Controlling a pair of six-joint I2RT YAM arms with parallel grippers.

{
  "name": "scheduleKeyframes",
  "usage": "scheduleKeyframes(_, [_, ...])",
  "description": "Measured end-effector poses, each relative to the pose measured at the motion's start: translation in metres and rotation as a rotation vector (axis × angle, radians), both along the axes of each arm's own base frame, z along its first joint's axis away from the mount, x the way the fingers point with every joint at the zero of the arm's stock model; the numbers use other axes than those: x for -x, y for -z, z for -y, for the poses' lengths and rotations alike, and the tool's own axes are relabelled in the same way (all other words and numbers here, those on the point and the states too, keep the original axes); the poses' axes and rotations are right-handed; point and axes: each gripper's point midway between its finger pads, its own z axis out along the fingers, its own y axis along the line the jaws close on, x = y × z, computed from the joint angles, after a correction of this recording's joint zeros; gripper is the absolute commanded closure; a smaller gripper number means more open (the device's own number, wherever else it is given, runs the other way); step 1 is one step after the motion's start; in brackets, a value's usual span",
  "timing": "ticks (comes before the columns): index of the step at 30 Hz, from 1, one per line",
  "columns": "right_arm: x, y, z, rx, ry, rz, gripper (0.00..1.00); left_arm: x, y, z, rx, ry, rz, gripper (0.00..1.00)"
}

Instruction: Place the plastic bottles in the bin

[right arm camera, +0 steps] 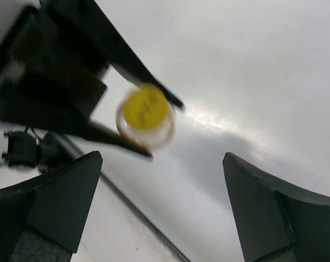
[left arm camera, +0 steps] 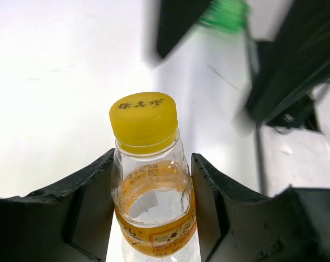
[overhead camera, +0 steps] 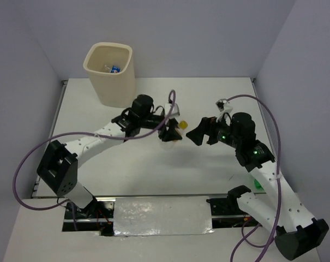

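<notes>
My left gripper [overhead camera: 173, 132] is shut on the short yellow-capped plastic bottle [overhead camera: 181, 125] near the table's middle. In the left wrist view the bottle [left arm camera: 153, 196] sits between both fingers, its yellow cap pointing away. My right gripper [overhead camera: 198, 134] is open and empty, just right of the bottle; in its wrist view the bottle's cap [right arm camera: 146, 113] shows ahead, held by the left gripper's fingers [right arm camera: 126, 60]. The cream bin [overhead camera: 110, 73] stands at the back left with a blue-labelled bottle [overhead camera: 113, 69] inside.
Purple cables loop from both arms [overhead camera: 28, 158] [overhead camera: 271, 125]. A small green object [overhead camera: 257, 185] lies by the right arm near the front edge. Grey walls enclose the table on three sides.
</notes>
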Motion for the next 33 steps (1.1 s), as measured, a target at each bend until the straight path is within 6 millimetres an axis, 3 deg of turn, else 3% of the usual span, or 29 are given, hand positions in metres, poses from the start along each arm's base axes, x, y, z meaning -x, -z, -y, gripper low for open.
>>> scheduleKeyframes(3, [-0.015,-0.013,0.030,-0.026,0.136,0.038,0.00,-0.055,-0.021,-0.028,0.031,-0.121,-0.005,0.89])
scheduleKeyframes(8, [-0.037,-0.016,0.084,0.001,0.382,0.061,0.00,-0.160,-0.084,-0.108,0.110,-0.450,0.035,0.90])
scheduleKeyframes(11, [-0.048,-0.002,0.117,0.035,0.518,0.020,0.00,-0.215,-0.138,-0.152,0.175,-0.674,0.077,0.92])
scheduleKeyframes(13, [-0.055,0.013,0.150,0.058,0.645,-0.024,0.00,-0.247,-0.180,-0.181,0.240,-0.804,0.108,0.84])
scheduleKeyframes(15, [-0.056,0.033,0.183,0.082,0.769,-0.083,0.00,-0.271,-0.217,-0.211,0.314,-0.912,0.137,0.84])
scheduleKeyframes(19, [-0.046,0.059,0.228,0.119,0.944,-0.180,0.00,-0.308,-0.251,-0.278,0.432,-1.093,0.158,0.80])
scheduleKeyframes(22, [-0.039,0.065,0.255,0.136,1.046,-0.207,0.00,-0.338,-0.249,-0.325,0.488,-1.203,0.158,0.75])
scheduleKeyframes(25, [-0.029,0.071,0.280,0.158,1.157,-0.230,0.00,-0.367,-0.221,-0.362,0.512,-1.294,0.111,0.72])
scheduleKeyframes(26, [-0.025,0.072,0.288,0.171,1.191,-0.237,0.00,-0.375,-0.206,-0.369,0.511,-1.317,0.083,0.66])
scheduleKeyframes(28, [-0.020,0.073,0.297,0.200,1.231,-0.238,0.00,-0.387,-0.185,-0.376,0.504,-1.344,0.050,0.50])
scheduleKeyframes(31, [-0.014,0.072,0.307,0.248,1.270,-0.232,0.00,-0.395,-0.159,-0.378,0.498,-1.374,-0.001,0.01])
scheduleKeyframes(33, [-0.011,0.072,0.312,0.278,1.289,-0.233,0.00,-0.396,-0.156,-0.379,0.494,-1.384,-0.004,0.01])
